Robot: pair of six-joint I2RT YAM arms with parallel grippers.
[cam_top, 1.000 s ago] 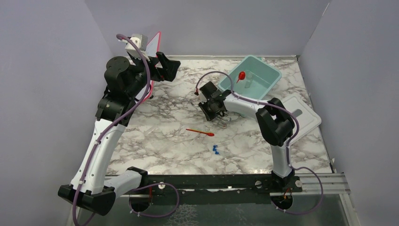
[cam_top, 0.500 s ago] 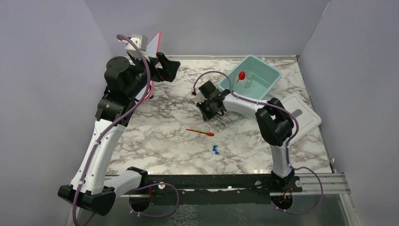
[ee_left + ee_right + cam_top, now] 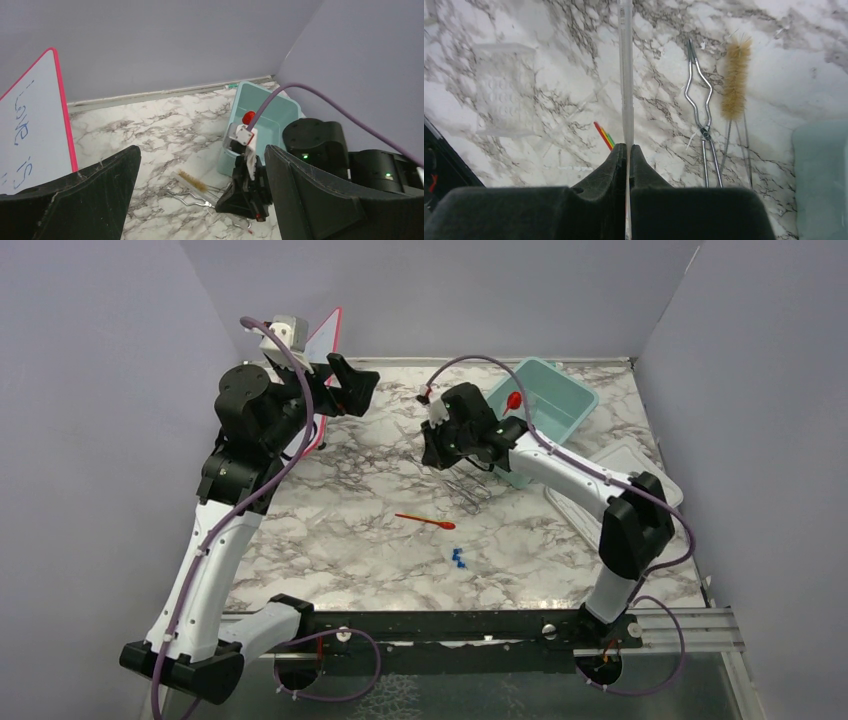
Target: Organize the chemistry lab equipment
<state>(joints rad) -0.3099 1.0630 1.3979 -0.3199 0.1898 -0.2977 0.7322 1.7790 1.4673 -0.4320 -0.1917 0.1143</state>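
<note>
Right gripper (image 3: 628,148) risen toward tub (image 3: 566,378), pinching clear rod (image 3: 625,75); whiteboard (image 3: 35,115) scrawl illegible

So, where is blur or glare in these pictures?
Top external: sharp, evenly lit, soft shadows. Right wrist: the right gripper, shut on a clear rod, looks soft; tongs and brush are crisp. Left wrist: no glare on the whiteboard.

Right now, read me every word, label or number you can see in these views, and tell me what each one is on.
"Love" (uncertain reading): blue marker handwriting on the whiteboard, seen sideways in the left wrist view.
A second blue scribble beside it on the same board: partly cut off, not readable.
In the top view the board's writing is too small to read.
No other text, label or number shows anywhere.
</note>
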